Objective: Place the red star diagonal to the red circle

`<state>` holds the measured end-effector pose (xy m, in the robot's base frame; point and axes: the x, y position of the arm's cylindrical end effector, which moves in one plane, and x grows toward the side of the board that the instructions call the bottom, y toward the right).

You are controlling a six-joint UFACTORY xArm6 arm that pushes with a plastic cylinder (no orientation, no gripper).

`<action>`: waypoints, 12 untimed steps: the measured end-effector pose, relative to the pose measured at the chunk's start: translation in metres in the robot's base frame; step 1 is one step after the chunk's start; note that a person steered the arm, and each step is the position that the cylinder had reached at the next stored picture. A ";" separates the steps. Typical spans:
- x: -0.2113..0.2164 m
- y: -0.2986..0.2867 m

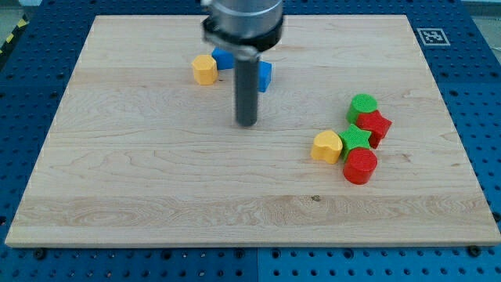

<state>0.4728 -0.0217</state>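
Note:
The red star [375,126] lies at the view's right, touching the green circle [362,106] above it and the green star [356,139] to its lower left. The red circle [360,166] sits just below the green star, down and left of the red star. A yellow heart [327,146] lies left of the green star. My tip [246,123] rests on the board near the middle, well to the left of this cluster and touching no block.
A yellow hexagon block [204,70] and two blue blocks [223,59] [265,75] lie near the view's top, behind the rod. The wooden board [156,196] sits on a blue pegboard. A marker tag [431,36] is at the top right.

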 end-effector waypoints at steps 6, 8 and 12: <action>0.053 0.252; 0.059 0.212; 0.076 0.043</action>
<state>0.5491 0.0216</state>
